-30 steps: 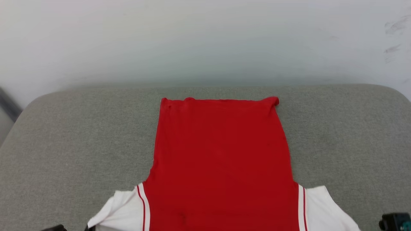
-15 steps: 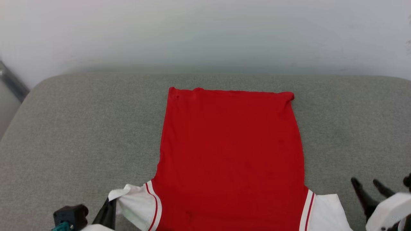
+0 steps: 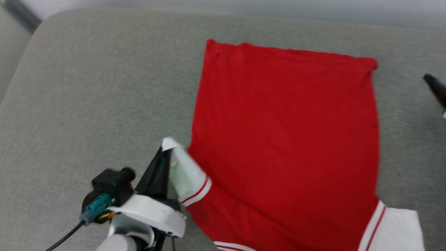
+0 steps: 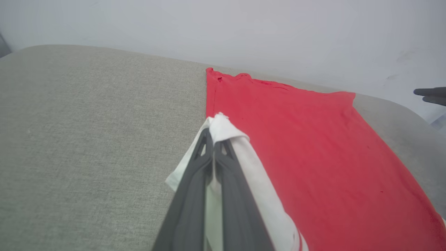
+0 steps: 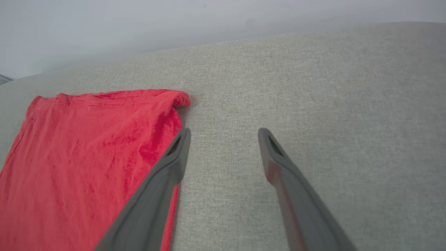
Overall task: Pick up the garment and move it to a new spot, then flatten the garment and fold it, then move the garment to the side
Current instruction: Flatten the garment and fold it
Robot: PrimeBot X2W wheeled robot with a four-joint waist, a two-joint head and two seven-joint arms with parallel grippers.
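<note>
The garment lies flat on a grey cushion, plain red side up, hem at the far end. My left gripper is shut on its white left sleeve, which is lifted off the cushion and turned in toward the red body. In the left wrist view the sleeve drapes over the shut gripper, beside the garment. My right gripper stands open over bare cushion, just right of the garment near its far right corner. One of its fingers shows at the right edge.
The grey cushion has wide bare room on both sides of the garment. A pale wall rises behind its far edge. The other white sleeve lies flat at the lower right.
The camera has tilted down and shifted. My left gripper has lifted the left sleeve up and inward. My right gripper has opened and moved up along the garment's right side.
</note>
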